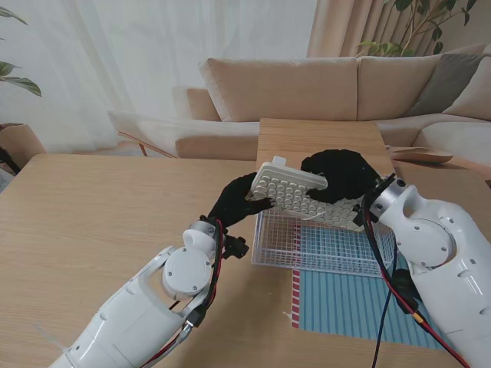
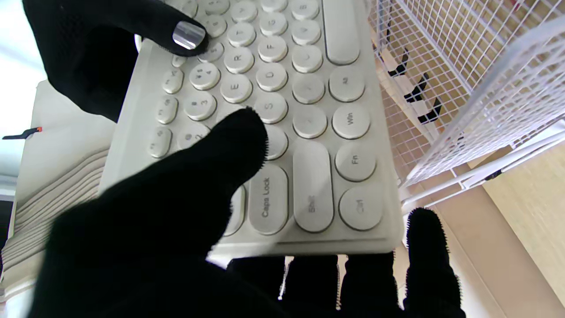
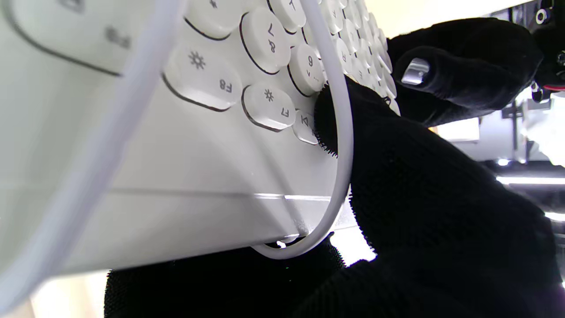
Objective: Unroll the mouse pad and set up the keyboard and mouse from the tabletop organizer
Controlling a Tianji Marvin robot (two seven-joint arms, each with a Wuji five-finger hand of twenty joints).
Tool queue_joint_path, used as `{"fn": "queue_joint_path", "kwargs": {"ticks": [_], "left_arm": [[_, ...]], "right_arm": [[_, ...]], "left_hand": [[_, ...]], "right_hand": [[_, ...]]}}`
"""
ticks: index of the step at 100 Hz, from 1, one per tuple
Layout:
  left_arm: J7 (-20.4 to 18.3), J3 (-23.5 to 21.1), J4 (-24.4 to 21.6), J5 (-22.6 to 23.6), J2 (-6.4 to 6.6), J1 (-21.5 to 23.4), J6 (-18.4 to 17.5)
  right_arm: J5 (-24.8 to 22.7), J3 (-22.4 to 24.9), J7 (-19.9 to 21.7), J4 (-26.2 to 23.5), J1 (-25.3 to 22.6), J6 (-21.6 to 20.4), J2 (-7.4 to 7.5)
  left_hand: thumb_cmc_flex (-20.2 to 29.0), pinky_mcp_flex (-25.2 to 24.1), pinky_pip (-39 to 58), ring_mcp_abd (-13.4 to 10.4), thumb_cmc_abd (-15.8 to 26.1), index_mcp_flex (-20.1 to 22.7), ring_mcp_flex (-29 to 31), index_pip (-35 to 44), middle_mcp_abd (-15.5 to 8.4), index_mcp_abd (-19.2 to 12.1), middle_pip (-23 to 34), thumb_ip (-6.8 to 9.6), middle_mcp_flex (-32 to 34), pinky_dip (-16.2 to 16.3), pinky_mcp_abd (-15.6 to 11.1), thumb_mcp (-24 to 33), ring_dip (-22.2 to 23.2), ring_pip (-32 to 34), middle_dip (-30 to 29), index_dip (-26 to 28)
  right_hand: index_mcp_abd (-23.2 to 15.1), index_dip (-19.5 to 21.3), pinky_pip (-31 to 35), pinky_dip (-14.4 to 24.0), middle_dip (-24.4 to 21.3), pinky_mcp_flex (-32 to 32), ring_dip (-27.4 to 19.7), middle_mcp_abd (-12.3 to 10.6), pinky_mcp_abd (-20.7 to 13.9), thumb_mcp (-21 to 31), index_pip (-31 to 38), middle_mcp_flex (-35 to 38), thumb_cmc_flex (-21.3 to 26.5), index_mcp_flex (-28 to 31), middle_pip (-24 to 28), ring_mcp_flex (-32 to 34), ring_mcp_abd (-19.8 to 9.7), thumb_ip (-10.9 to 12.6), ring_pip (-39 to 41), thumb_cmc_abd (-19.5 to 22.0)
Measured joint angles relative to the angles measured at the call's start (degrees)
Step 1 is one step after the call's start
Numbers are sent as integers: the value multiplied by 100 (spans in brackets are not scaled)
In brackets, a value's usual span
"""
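White round-key keyboard (image 1: 295,188) tilted above wire basket (image 1: 326,245), held by right hand, left hand (image 1: 239,201) fingers closing around it.

Keyboard held over the organizer, one hand at its left end, one near the middle

The keyboard (image 1: 295,190) hangs tilted above the wire organizer (image 1: 326,244); the left hand (image 1: 239,201) is closing around its left end, the right hand (image 1: 341,175) grips its back edge near the middle; the mouse pad (image 1: 349,303) lies flat nearer to me, partly under the organizer.

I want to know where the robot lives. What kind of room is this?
Probably a living room: a beige sofa with cushions, long curtains and leafy plants stand behind the wooden table.
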Motion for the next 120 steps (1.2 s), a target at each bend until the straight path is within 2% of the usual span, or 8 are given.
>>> {"fn": "queue_joint_path", "kwargs": {"ticks": [8,15,28,42,52,71,93,120], "left_arm": [[43,-47,-41,20,-19,41,1],[73,-90,-74,11,-29,75,5],[144,-155,-138,-22,-41,137,16],[55,-357,-344,-34,-12,330,7],[-87,-606,-618,-12,60,590,-61],[-171,-1018,-1063,7,190,1041,-204],[-307,-1504,-1597,-52,330,1668,-448],[-415,-1969,-2039,-133,439,2407,-839]], "right_arm": [[4,0,42,-52,0,-1,1],[17,-4,74,-82,6,-2,3],[88,-73,153,-104,49,-1,15],[242,-148,324,-168,113,1,32],[389,-222,517,-294,167,6,57],[554,-450,737,-588,310,21,99],[731,-716,1068,-950,436,146,136],[811,-1021,1212,-1283,498,294,147]], "left_hand": [[416,34,127,40,1,456,401,274,-3,-119,54,-146,557,54,133,-414,66,94,45,-89],[711,136,166,91,63,712,759,502,-5,-133,61,-150,1081,73,216,-837,131,209,235,-397],[788,384,362,282,87,978,1372,778,-4,-138,-340,-151,2020,194,383,-973,292,460,847,-642],[789,449,374,360,82,980,1432,843,25,-138,-497,-153,2133,207,485,-1019,368,522,1096,-629],[790,454,376,394,80,980,1497,909,34,-138,-503,-232,2185,258,486,-1091,372,534,1156,-571],[790,455,376,435,80,988,1497,935,35,-138,-586,-239,2229,262,491,-1155,434,534,1179,-437],[793,488,432,517,78,988,1497,938,90,-116,-612,-242,2293,265,494,-1226,497,534,1328,-103],[796,525,451,576,78,988,1559,939,128,-71,-705,-256,2362,332,495,-1281,504,556,1388,68]], "right_hand": [[0,0,0,1,0,0,0,0,0,0,0,0,0,0,0,0,0,0,0,0],[-1,0,0,1,0,0,0,0,0,0,0,0,0,0,0,-1,0,-1,-10,0],[-11,1,-5,1,1,-1,-4,0,0,-1,0,0,0,0,0,-2,0,-39,-51,0],[-2,1,-5,40,19,15,-4,0,0,-1,0,0,0,0,0,-1,-2,-39,22,1],[-1,1,-5,41,24,43,-4,0,0,-1,0,0,0,0,0,9,-11,-39,55,1],[143,1,-5,44,57,80,77,0,-2,-3,-2,0,0,0,1,23,-70,-39,288,5],[247,1,-5,59,61,169,88,0,-2,-3,-47,0,3,0,1,91,-79,-39,308,7],[249,1,-2,118,81,239,120,0,-2,-3,-53,0,10,0,1,95,-80,-39,359,7]]}}
